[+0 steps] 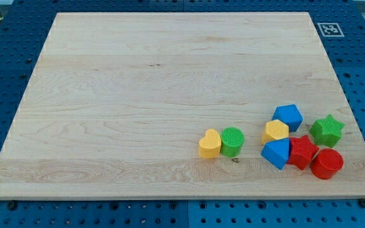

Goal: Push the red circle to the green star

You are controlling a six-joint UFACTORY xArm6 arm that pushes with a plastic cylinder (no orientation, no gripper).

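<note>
**Red circle a short push from the star, and no rod in sight**

The red circle point(327, 164) sits near the desk's point(138, 95) bottom-right corner, just below the green star point(327, 130), close but apart, I'd say; the red star point(303, 151) presses against the circle's left side, with the blue triangle point(275, 152) beyond it; a yellow block point(275, 131) and blue block point(288, 116) crowd above; a yellow heart point(210, 144) and green cylinder point(232, 141) stand off to the left. The tip isn't showing, and there are no fingers in view to report. The risk: a push from below-left drags the red star along; an overshoot sends the green star off the right edge.
</note>
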